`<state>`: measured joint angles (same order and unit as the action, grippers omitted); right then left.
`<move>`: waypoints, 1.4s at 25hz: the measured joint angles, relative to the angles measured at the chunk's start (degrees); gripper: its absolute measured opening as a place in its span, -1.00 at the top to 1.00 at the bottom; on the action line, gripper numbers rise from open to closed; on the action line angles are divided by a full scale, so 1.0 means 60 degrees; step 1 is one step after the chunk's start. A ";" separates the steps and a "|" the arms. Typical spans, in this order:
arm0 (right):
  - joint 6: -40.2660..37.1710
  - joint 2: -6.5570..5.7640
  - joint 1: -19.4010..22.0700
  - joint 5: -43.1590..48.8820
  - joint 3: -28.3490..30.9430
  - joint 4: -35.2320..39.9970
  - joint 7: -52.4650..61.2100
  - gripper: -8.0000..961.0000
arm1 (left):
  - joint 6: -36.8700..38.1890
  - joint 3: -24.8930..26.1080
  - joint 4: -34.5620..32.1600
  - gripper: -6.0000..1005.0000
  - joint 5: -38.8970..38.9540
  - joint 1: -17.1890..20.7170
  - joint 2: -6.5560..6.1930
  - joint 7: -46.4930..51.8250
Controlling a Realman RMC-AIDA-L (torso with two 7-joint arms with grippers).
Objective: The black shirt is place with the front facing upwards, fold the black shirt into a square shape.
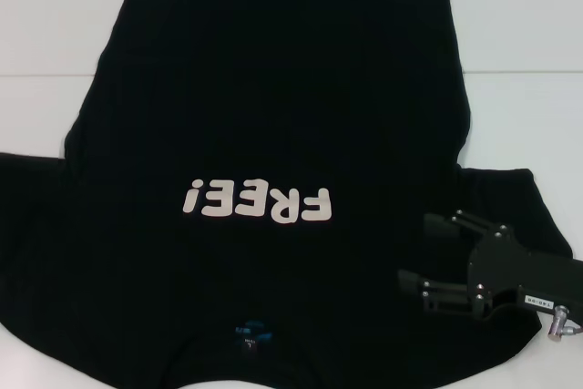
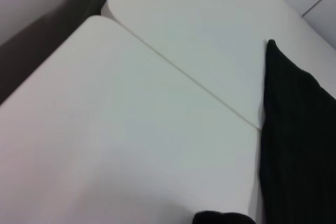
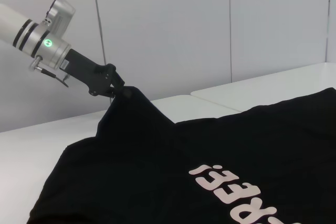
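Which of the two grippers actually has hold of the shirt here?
The left gripper: it pinches a raised peak of the black shirt. The right gripper sits over the opposite sleeve, jaws open, holding nothing.

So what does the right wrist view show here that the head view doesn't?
Only the right wrist view shows the left pincer, shut on a raised sleeve edge of the black shirt, with a wall behind. Only the head view shows the right pincer, open over the shirt's right sleeve, and the blue neck label. Both show the shirt, its "FREE!" lettering and the white table.
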<state>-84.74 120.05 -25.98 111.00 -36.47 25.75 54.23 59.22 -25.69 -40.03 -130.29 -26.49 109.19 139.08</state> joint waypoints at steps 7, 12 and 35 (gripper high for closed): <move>-0.0010 0.0002 -0.0005 0.0001 0.0000 0.0000 0.0000 -0.97 | 0.0051 0.0020 -0.0184 0.94 0.0013 -0.0078 -0.0006 0.0085; -0.0014 0.0015 -0.0006 0.0001 0.0000 -0.0007 0.0000 -0.97 | 0.0411 0.0019 -0.0214 0.94 0.0026 -0.0202 -0.0009 0.0404; -0.0014 0.0000 -0.0034 0.0001 -0.0023 -0.0235 -0.0043 -0.97 | 0.2078 -0.0063 0.0562 0.94 0.1132 -0.0750 0.1141 0.0498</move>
<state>-84.82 120.05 -26.18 111.00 -36.61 24.34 53.97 71.69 -26.07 -36.66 -123.50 -30.99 116.04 142.07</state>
